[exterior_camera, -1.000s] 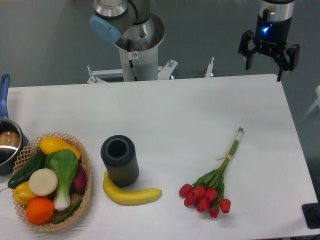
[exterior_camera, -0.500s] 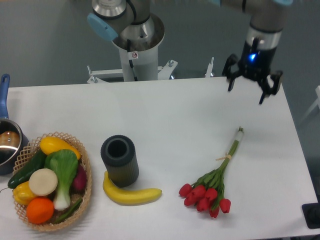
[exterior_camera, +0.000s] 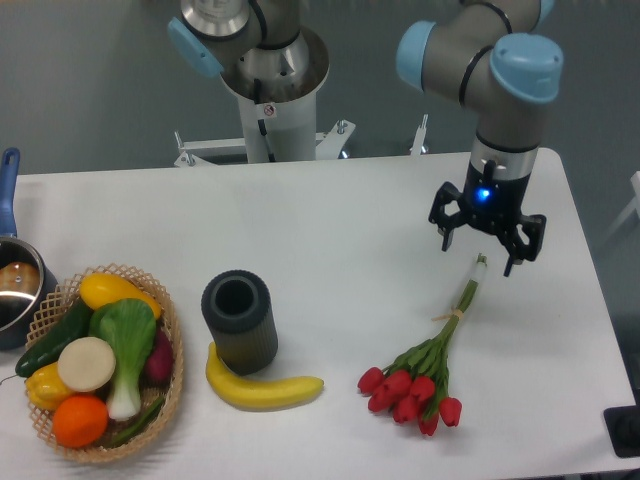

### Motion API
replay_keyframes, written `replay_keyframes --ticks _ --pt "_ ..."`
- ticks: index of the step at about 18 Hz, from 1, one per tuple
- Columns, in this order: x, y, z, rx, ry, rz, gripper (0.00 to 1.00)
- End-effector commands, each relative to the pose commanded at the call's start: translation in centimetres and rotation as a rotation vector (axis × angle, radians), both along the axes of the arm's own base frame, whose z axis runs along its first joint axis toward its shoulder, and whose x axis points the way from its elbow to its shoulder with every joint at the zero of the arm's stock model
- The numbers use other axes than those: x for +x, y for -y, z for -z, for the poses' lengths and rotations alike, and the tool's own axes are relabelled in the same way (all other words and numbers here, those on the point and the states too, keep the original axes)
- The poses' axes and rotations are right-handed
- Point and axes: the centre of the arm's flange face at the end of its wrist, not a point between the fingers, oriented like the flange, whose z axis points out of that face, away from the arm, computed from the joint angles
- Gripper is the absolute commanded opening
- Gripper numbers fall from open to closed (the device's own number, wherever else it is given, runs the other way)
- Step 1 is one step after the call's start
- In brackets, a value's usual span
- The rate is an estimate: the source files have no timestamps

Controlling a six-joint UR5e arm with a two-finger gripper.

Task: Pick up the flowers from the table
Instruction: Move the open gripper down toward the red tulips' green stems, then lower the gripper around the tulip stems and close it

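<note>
The flowers (exterior_camera: 425, 372) lie on the white table (exterior_camera: 330, 230) at the front right: red tulip buds toward the front edge, long green stems tied with a band running up and to the right. My gripper (exterior_camera: 481, 253) hangs open well above the stem tips, its two dark fingers spread to either side with nothing between them. It is not touching the flowers.
A black ribbed cylinder (exterior_camera: 240, 321) stands left of the flowers with a banana (exterior_camera: 262, 388) in front of it. A wicker basket (exterior_camera: 170, 385) of vegetables and fruit sits at the front left, a pot (exterior_camera: 14, 288) at the left edge. The robot base (exterior_camera: 268, 90) rises behind the table.
The gripper has come down and to the left from the far right corner, and now hovers over the stem ends. The flowers have not moved.
</note>
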Motion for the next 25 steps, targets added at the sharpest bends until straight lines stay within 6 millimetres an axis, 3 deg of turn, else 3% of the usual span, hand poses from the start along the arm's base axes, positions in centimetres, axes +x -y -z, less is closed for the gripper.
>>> replay_keyframes --ticks 9,15,25 --pt "-1.2 -1.6 6.1 -0.025 0.088 -0.002 1.00" --pt "-2.3 -2.7 7.2 -0.026 0.092 0.009 1.00" --pt "-1.3 -4.4 11.1 -0.049 0.145 0.041 1.00"
